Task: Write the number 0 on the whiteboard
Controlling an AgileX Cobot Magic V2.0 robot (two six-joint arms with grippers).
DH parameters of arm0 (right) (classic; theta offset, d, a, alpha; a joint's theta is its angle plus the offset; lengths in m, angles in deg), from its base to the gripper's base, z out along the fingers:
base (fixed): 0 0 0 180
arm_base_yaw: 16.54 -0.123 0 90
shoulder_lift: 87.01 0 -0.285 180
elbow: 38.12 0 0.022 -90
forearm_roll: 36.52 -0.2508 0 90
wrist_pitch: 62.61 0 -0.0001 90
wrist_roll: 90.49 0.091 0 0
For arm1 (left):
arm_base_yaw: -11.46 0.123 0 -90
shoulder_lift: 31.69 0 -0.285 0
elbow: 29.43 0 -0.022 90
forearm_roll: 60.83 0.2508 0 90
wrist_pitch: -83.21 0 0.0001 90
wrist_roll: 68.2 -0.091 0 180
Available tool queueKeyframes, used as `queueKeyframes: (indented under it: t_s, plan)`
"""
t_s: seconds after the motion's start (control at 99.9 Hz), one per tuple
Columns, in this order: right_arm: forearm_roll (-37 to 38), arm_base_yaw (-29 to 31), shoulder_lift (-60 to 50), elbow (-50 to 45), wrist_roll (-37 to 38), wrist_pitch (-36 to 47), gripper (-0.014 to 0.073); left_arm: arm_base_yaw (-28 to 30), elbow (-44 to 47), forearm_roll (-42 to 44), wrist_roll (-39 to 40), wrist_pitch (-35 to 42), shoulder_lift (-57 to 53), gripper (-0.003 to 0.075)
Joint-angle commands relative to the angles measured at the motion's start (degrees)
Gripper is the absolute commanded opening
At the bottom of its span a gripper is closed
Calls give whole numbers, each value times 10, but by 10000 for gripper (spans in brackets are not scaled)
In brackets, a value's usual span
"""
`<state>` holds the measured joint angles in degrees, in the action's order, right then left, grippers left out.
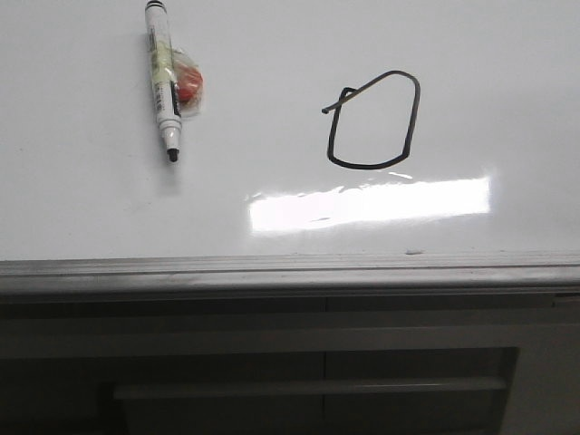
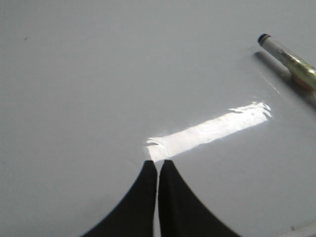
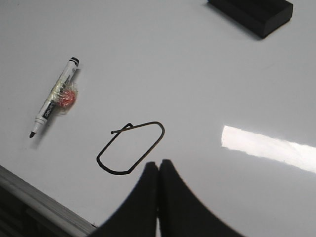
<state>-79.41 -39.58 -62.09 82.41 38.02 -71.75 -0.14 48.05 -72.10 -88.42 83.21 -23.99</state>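
Whiteboard: large glossy white flat board with a grey metal rim (image 1: pixel 272 267), a bright glare strip across it.
Number 0: thin black angular hand-drawn loop (image 1: pixel 372 120) with a stray tail, on the whiteboard, right of the marker.
Marker: white uncapped pen with black tip (image 1: pixel 163 82), lying flat, a red blob taped at its side.
Eraser: dark block (image 3: pixel 252 15), well beyond the 0.
Left gripper (image 2: pixel 158 170): fingers together, holding nothing.
Right gripper (image 3: pixel 159 170): fingers together, held back away from the 0.
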Motion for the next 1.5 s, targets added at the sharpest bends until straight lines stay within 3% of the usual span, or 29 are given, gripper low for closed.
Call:
queueKeyframes:
  t_s: [0.0,0.19,0.37,1.151,1.431,1.491]
  plan:
    - [-7,3,4,15,1,36,-69,29,19,1,56,18,-12,-20]
    - [-7,3,4,15,1,37,-69,60,19,12,158,-110,-17,-20]
    - [-7,3,4,15,1,37,-69,60,19,-41,170,-166,-17,-20]
    - [-7,3,4,12,1,37,-69,60,19,-55,170,-170,-17,-20]
    - [-7,3,3,-88,1,183,-69,60,19,-55,170,-170,-17,-20]
    - [30,3,3,-108,26,203,-69,60,19,-55,170,-170,-17,-20]
